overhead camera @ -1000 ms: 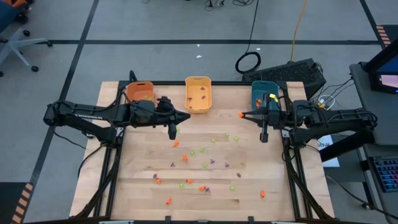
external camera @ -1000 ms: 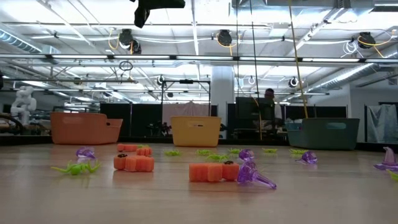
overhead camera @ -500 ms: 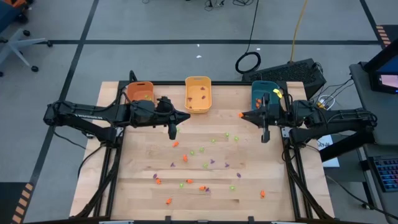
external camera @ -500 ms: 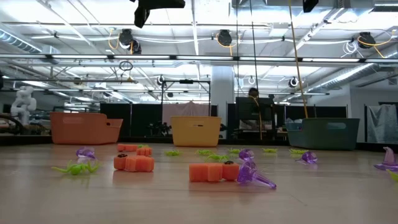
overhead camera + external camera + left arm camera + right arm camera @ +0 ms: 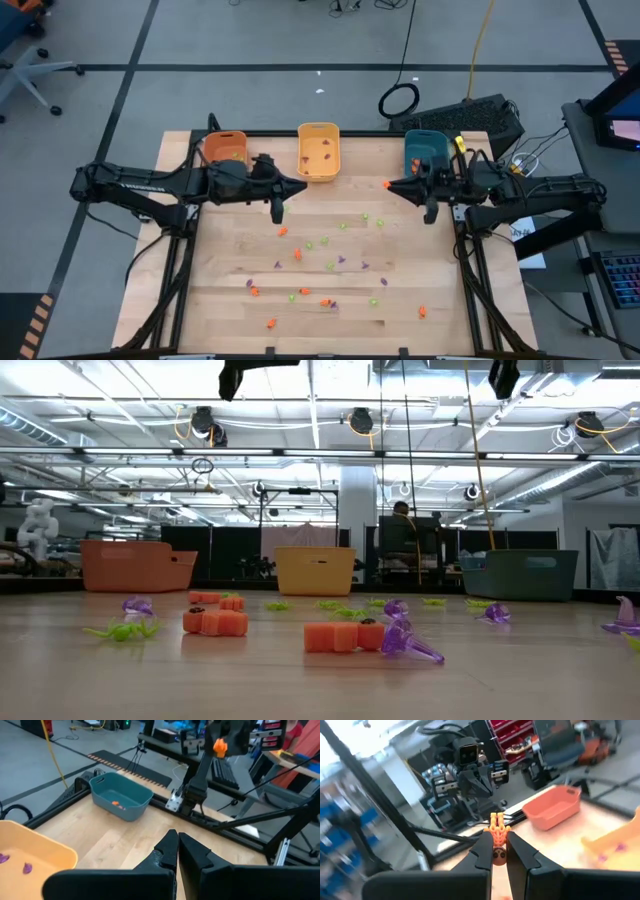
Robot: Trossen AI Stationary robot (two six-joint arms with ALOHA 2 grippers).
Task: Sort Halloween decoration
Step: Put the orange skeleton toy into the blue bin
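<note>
Right now your right end effector [image 5: 388,184] pinches an orange trinket [image 5: 498,833] above the counter [image 5: 440,290], at the teal bin's [image 5: 424,152] 7 o'clock. Your left end effector [image 5: 301,188] is pressed together, empty, below the yellow bin [image 5: 318,150]. Remaining trinkets [image 5: 325,262] lie scattered mid-counter.

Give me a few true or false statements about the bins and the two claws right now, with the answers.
1. The right claw is shut on an orange trinket. True.
2. The left claw holds a purple trinket. False: it is shut and holds nothing.
3. The teal bin has an orange piece inside. True.
4. The yellow bin is empty. False: small pieces lie in it.
5. All trinkets are sorted. False: many still lie scattered on the table.
</note>
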